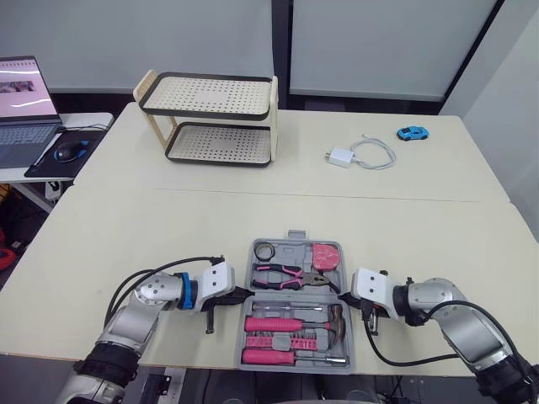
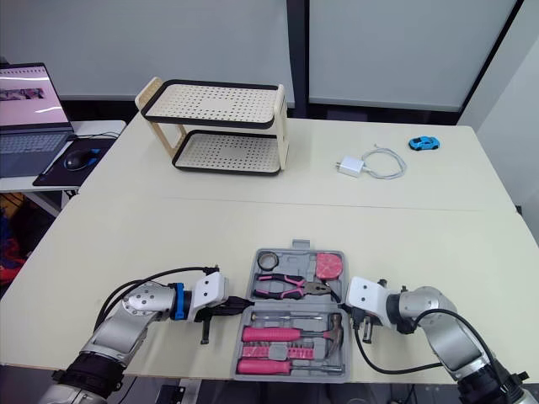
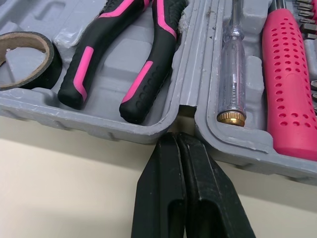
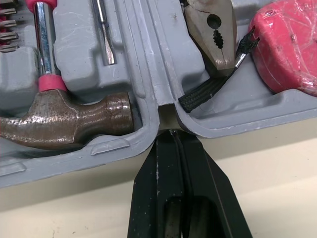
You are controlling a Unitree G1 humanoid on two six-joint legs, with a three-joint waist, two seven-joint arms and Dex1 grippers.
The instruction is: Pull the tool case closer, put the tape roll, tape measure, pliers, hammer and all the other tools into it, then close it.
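The grey tool case [image 1: 250, 282] lies open and flat near the table's front edge. Its far half holds a black tape roll [image 1: 266, 251], pink-handled pliers [image 1: 285, 274] and a pink tape measure [image 1: 325, 255]. The near half holds a hammer [image 1: 338, 323], a pink screwdriver [image 1: 269, 357] and bits. My left gripper [image 1: 244, 294] is shut, its tips [image 3: 178, 140] touching the case's left side at the hinge notch. My right gripper [image 1: 344, 299] is shut too, its tips [image 4: 172, 135] at the right hinge notch, beside the hammer head [image 4: 64, 119].
A two-tier rack [image 1: 215, 118] stands at the back of the table. A white charger with cable [image 1: 362, 154] and a blue toy car [image 1: 413, 133] lie back right. A laptop [image 1: 24, 101] and mouse [image 1: 69, 150] are on a side desk at the left.
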